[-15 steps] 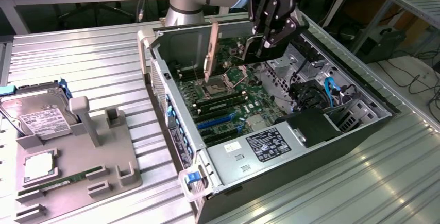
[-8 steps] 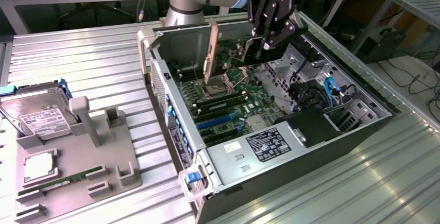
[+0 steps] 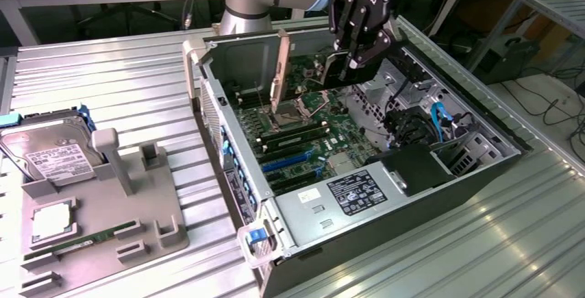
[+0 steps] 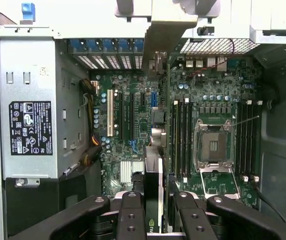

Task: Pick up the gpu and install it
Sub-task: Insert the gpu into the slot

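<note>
The gpu [image 3: 283, 65] hangs upright inside the open computer case [image 3: 233, 175], above the motherboard. My gripper [image 3: 352, 68] is shut on its upper edge. In the wrist view the gpu [image 4: 154, 185] runs edge-on between the black fingers [image 4: 132, 215], with my gripper [image 4: 155, 215] closed on it. Its silver end bracket [image 4: 165, 35] points toward the case's rear wall with the blue slot clips [image 4: 105, 46]. The card hovers over the strip of board between the expansion slots [image 4: 133, 120] and the memory slots [image 4: 180, 135]. Whether it touches a slot is hidden.
A power supply [image 3: 357, 192] fills the case's near end, and a bare CPU socket [image 4: 212, 147] lies beside the memory slots. On the exterior view's left a grey fixture [image 3: 137, 202] holds a hard drive [image 3: 51, 154], a CPU [image 3: 55, 219] and a RAM stick [image 3: 82, 240].
</note>
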`<action>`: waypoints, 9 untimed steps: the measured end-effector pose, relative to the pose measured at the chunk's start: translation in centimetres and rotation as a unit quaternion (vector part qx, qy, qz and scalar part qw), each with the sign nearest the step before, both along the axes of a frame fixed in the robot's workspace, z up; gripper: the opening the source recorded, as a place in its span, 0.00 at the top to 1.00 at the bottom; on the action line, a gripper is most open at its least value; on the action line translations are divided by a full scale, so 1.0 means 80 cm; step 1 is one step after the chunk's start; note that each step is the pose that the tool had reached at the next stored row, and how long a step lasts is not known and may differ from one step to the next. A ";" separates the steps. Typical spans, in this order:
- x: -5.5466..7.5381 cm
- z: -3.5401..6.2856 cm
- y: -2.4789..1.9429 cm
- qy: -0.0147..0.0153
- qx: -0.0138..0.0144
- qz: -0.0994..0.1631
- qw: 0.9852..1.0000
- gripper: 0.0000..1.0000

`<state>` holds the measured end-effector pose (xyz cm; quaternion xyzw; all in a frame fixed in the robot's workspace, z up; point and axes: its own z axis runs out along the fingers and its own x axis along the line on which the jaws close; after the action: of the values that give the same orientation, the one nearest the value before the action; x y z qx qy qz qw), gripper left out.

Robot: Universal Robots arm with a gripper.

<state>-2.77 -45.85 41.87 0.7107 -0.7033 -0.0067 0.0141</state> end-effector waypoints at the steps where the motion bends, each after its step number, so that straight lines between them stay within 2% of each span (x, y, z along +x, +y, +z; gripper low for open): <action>1: 0.000 -0.001 0.0000 0.000 0.000 0.000 1.000 0.73; 9: 0.000 -0.006 0.0000 0.000 0.000 0.000 1.000 0.73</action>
<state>-2.77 -45.85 41.42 0.7110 -0.7030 -0.0067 0.0141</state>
